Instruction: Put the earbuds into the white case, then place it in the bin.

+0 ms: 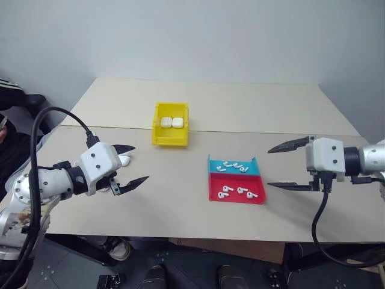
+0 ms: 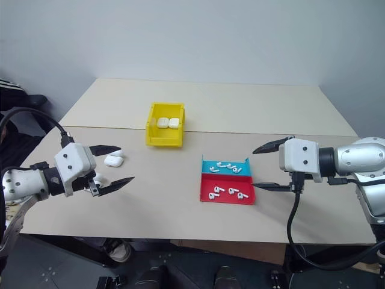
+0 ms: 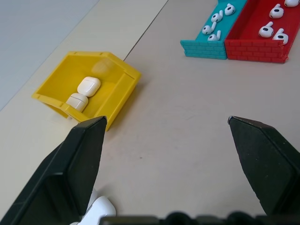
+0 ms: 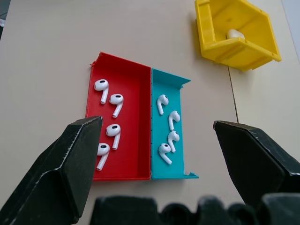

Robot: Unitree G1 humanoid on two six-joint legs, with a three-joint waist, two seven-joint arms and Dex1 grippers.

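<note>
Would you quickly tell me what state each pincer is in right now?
Left pincer: open, holding nothing.
Right pincer: open, holding nothing.

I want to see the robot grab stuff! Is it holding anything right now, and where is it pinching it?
Nothing is held. The left gripper and right gripper both hang open above the table.

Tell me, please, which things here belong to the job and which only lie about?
For the job:
- earbuds
- white case on the table
- yellow bin

Only there:
- red-and-teal tray holding the earbuds
- two cases already in the bin
- table
</note>
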